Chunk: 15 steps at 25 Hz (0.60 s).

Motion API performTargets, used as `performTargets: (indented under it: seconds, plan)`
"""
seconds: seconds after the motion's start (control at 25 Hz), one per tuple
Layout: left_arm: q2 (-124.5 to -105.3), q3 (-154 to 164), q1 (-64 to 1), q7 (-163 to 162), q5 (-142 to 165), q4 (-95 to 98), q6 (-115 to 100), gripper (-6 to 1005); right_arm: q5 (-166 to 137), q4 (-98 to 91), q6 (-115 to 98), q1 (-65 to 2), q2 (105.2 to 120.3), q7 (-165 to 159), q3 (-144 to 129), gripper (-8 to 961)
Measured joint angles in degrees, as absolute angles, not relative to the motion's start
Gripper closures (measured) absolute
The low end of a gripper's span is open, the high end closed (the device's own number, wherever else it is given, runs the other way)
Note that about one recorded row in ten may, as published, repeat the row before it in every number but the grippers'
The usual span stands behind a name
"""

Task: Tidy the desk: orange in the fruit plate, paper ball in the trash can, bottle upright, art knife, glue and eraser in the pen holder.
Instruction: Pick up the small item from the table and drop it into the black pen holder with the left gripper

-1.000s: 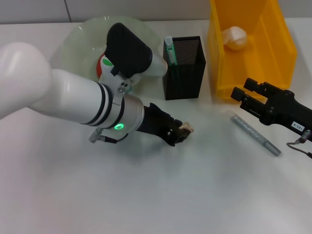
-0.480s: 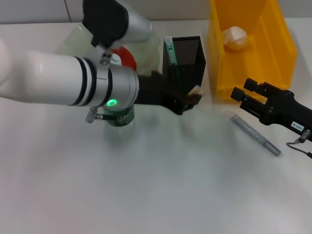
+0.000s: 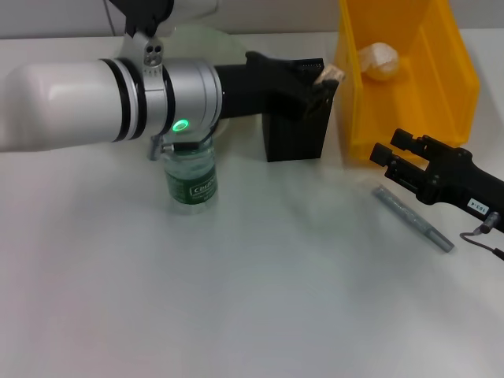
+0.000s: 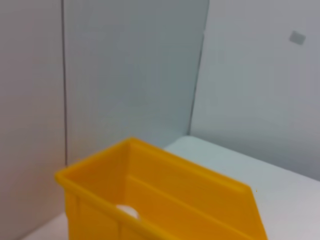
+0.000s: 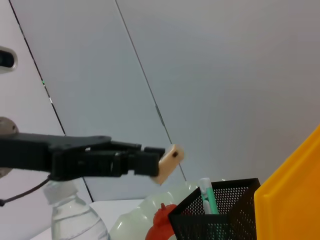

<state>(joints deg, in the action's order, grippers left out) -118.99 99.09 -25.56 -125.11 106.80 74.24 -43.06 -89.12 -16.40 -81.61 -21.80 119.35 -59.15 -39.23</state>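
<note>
You are carrying the eraser (image 3: 329, 76) in the left gripper (image 3: 321, 85), jaws pinched on it, just above the pen holder (image 3: 295, 130) and toward its trash-can side. Be centring it over the holder's mouth before releasing. The right gripper (image 3: 387, 161) is idling with jaws parted, well to the holder's right, beside the art knife (image 3: 413, 217).

Pen holder (image 3: 295, 134) showing black perforated mesh, matt. Trash can (image 3: 409, 71) presenting glossy yellow plastic. Bottle (image 3: 190, 175) appearing clear ribbed plastic. Desk (image 3: 260, 291) looking smooth, white, faintly glossy. Art knife (image 3: 413, 218) showing grey metallic finish.
</note>
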Motion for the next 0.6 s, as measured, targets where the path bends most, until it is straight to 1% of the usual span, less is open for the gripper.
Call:
performTargets:
  seconds: [0.6]
  plan:
    - [-119.09,105.07,-26.37,-119.74,107.25,71.25,-29.38,746,-89.12,-16.25,-81.83,-21.71,119.36,-59.18,-39.58,393]
